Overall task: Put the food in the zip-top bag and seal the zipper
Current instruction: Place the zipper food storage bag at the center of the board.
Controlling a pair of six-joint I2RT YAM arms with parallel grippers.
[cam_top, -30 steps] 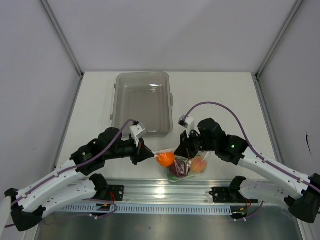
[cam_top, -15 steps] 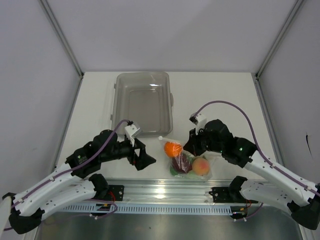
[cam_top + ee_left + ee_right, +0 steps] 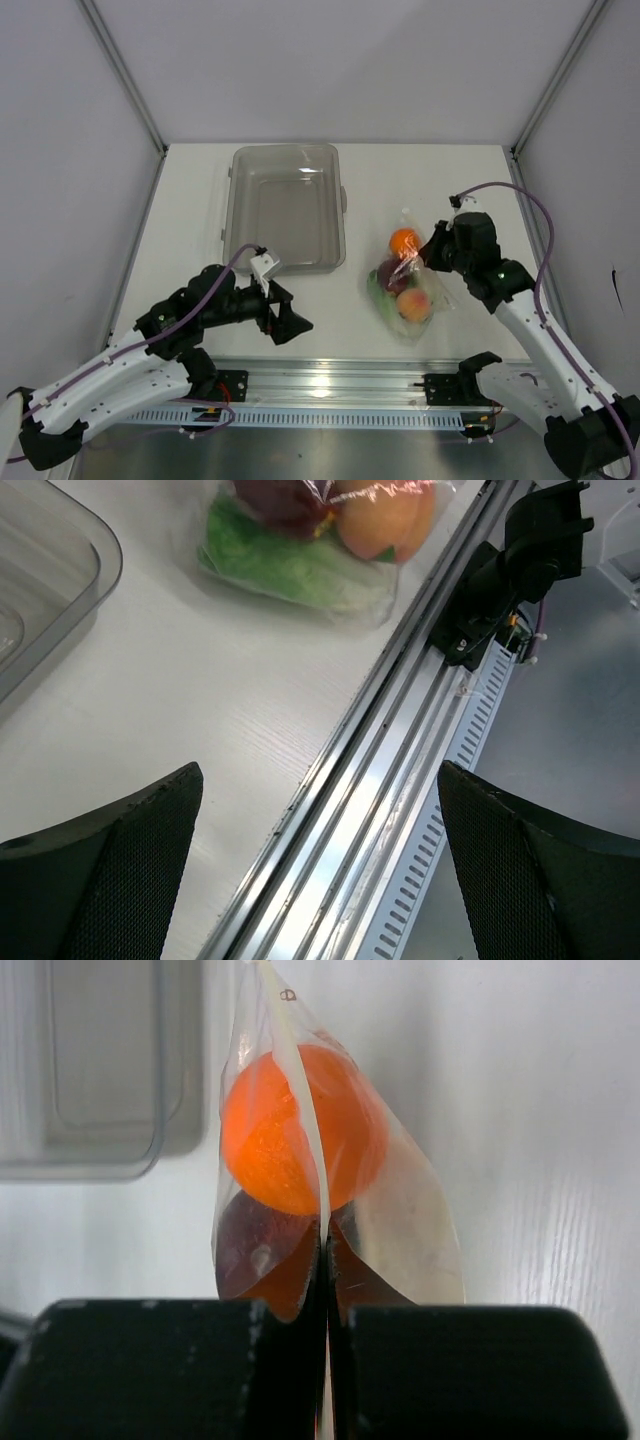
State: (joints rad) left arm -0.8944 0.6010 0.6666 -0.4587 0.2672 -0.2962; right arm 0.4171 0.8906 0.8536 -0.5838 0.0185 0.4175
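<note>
Right of centre in the top view lies the zip-top bag (image 3: 410,300), orange (image 3: 404,241) inside, its edge clenched in the jaws of the right gripper (image 3: 325,1295). The left gripper (image 3: 290,322), lower left of centre, hangs with its jaws spread wide.

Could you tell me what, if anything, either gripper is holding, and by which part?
The right gripper pinches the zip-top bag by the strip along its edge; the left gripper holds nothing.

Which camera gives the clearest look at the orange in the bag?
Right wrist view: the orange sits close and large inside the clear bag. The top view shows it small; the left wrist view leaves it out.
</note>
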